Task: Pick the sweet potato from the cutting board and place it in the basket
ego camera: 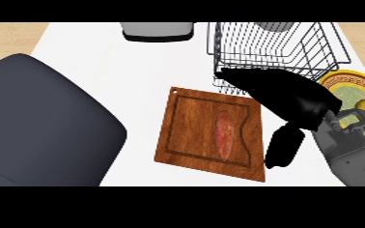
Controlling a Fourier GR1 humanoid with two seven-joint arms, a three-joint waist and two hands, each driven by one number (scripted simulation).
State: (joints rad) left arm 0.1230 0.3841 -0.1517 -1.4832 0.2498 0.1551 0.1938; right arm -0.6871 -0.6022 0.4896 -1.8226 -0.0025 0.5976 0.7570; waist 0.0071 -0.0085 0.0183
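A reddish sweet potato (pixel 224 135) lies lengthwise on the right half of the wooden cutting board (pixel 189 125) in the middle of the white counter. The wire basket (pixel 285 53) stands behind the board, at the back right. My right hand (pixel 292 96) hovers open just right of the board. Its straight fingers point up-left over the basket's near corner, and its thumb (pixel 284 147) hangs down beside the board's right edge. It holds nothing and does not touch the sweet potato. No left hand shows.
A large dark grey rounded shape (pixel 50 121) fills the left side of the view. A grey container (pixel 157 30) stands at the back edge. A yellow patterned plate (pixel 345 84) sits at the far right, partly behind my right forearm.
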